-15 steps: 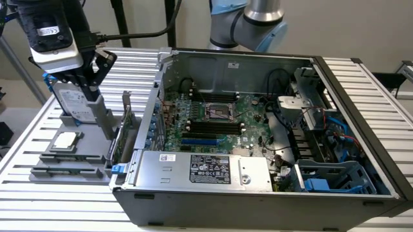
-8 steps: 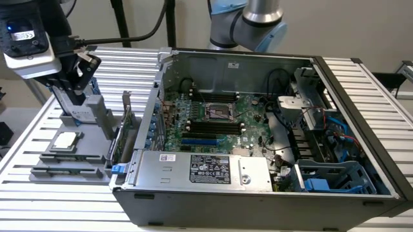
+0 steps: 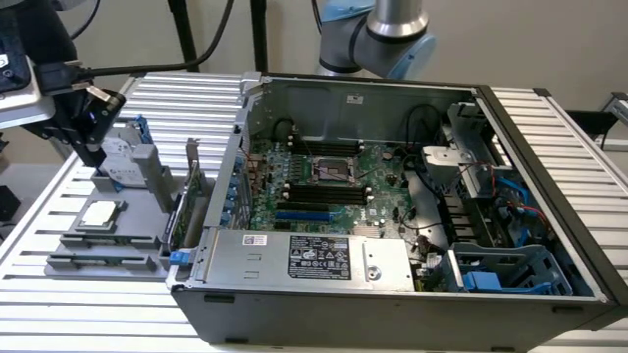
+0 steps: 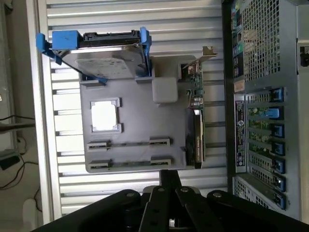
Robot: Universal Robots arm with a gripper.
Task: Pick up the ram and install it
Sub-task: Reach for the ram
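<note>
While the gripper (image 3: 96,156) hangs above the grey tray (image 3: 143,224), it is clenched shut, tip against tip. In the wrist view the gripper (image 4: 169,175) narrows to one closed dark point, seen against the tray (image 4: 140,116) edge by the two long holders.

The ram (image 3: 108,238) seems to be the thin dark strip standing on edge in the holder nearer the chip (image 3: 101,214). From the wrist camera the ram (image 4: 128,143) is little more than a line between the holder's dark ends (so I cannot be sure of it). In the exterior view the gripper is over the drive (image 3: 123,158) end of the tray, apart from that holder.

The tray lies on the slatted table (image 3: 88,309), just beside the open case (image 3: 393,309), on the exterior view's left. The drive (image 4: 104,60) sits in a blue carrier at one end. The chip (image 4: 105,116) lies in a square recess between the drive and the holders. The card (image 3: 193,191) stands upright along the tray edge nearest the case (image 4: 260,72); the wrist view shows the card (image 4: 195,130) edge-on, with the table (image 4: 120,19) slats beyond the tray.

Inside the case the green board (image 3: 284,165) lies flat, with rows of black slots (image 3: 324,193) near its middle. The arm (image 3: 393,33) rises behind the case.
</note>
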